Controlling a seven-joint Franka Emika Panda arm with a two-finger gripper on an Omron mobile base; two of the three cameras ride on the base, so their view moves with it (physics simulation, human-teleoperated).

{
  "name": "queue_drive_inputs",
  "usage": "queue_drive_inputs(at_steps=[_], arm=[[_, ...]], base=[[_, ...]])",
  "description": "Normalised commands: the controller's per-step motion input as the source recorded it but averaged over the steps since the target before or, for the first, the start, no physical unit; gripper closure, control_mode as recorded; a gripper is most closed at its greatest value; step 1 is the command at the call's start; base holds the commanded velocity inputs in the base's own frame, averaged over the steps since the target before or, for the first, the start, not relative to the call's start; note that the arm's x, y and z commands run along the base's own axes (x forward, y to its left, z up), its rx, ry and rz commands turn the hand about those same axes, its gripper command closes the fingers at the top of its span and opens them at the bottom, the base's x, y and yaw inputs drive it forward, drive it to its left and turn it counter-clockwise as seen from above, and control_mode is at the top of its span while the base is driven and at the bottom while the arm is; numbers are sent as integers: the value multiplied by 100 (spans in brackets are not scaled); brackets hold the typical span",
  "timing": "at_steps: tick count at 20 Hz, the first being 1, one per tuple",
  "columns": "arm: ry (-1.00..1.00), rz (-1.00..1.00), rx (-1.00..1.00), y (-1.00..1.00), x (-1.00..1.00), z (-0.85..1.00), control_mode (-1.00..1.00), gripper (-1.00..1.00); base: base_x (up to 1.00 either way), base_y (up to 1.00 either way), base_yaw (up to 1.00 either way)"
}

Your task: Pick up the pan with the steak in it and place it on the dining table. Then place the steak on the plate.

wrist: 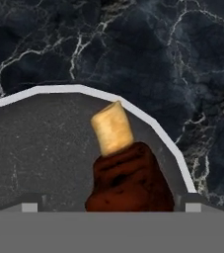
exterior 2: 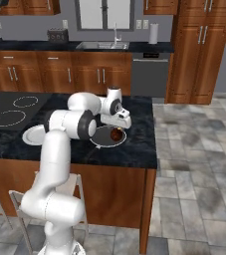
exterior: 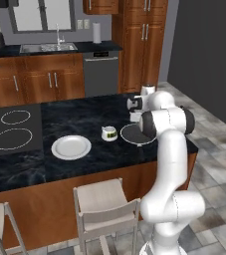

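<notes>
**Pincer wide over the steak, pan already on the island surface**

The pan sits flat on the dining table, the black veined surface, directly below the pincer. That suggests the first half of the task is done and the transfer of the meat is the step in hand. The pan lies near the end of the surface, probably because that is where the arm reaches it most easily from the base.

The steak lies inside the pan, close to its pale rim, with a tan, bone-like stub pointing away from the pincer. In the hand view the two dark fingertips stand far apart, one on each side of the meat and clear of it, so the pincer is wide and holds nothing. This straddling position reads as an alignment for a downward grasp: the chunk is small and lumpy, so centring it between the tips should keep it from squirting sideways when they close.

The plate waits on the same surface, well off to the pincer's side, beyond a small white cup that stands between plate and pan. The carry will probably need enough lift to clear both the pan rim and that cup.
</notes>
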Motion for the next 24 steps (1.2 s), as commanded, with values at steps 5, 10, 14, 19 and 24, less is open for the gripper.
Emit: queue_drive_inputs(at_steps=[5,10,14,19,24], arm=[[4,6,-2,-2,0,-22,-100,-100],[3,6,-3,-4,0,-22,-100,-100],[2,6,-4,-3,0,-21,-100,-100],[1,4,-4,0,0,-16,-100,-100],[1,0,0,0,0,-1,-100,100]], base=[[0,0,0],[0,0,0],[0,0,0],[0,0,0],[0,0,0]])
